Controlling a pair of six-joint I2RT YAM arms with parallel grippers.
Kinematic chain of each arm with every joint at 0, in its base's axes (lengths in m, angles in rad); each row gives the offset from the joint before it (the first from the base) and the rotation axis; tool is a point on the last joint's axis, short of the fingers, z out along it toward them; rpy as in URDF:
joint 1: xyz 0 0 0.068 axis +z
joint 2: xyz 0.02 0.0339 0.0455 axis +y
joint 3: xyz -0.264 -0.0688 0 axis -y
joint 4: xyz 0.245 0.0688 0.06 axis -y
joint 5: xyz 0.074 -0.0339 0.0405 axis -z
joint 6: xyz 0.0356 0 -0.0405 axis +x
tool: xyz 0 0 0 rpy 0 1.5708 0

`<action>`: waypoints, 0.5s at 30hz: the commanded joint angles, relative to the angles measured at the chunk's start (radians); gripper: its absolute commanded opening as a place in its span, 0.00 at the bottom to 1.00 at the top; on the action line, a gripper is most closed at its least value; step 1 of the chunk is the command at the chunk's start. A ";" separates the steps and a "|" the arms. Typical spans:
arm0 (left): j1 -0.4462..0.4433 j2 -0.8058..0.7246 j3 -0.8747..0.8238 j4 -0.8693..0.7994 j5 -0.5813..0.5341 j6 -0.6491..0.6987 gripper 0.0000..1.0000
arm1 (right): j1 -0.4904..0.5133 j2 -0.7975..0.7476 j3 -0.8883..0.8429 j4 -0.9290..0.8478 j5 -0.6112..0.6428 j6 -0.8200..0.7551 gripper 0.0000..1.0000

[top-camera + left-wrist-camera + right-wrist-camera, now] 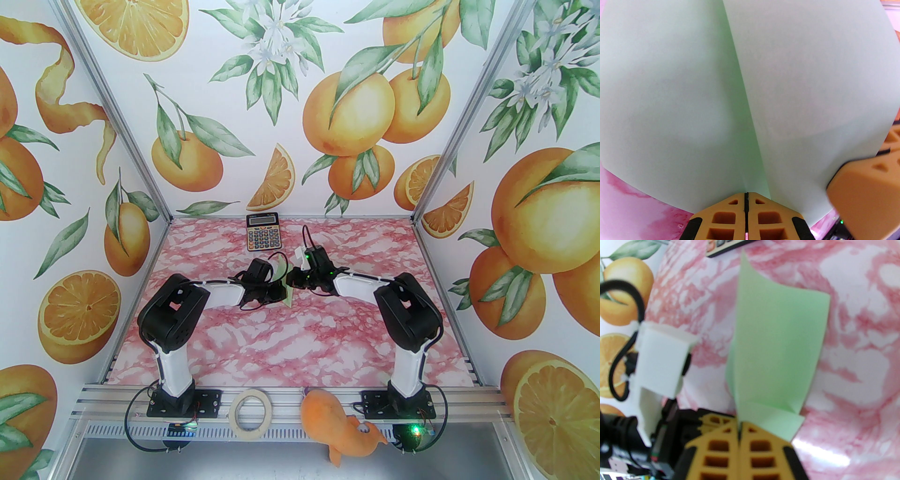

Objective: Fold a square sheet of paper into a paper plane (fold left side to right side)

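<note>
— Where is the sheet of paper (778, 345)?
— Just on the near side of the calculator (262, 231), raised off the pink table (281, 337) and bent along a crease, held between the two arms.
— What about the left gripper (746, 195)?
— Its jaws are pinched together on the sheet's lower edge, right at the crease.
— And the right gripper (739, 426)?
— Also clamped tight, on a folded corner of the same sheet, close beside the left one.
</note>
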 commanded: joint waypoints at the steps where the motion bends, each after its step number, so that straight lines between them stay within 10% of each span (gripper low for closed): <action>1: 0.012 0.005 -0.011 -0.009 0.026 0.035 0.07 | -0.009 0.042 -0.004 0.038 -0.049 0.003 0.03; 15: 0.032 0.004 0.019 -0.071 0.030 0.103 0.07 | -0.044 0.100 -0.010 0.116 -0.175 0.012 0.03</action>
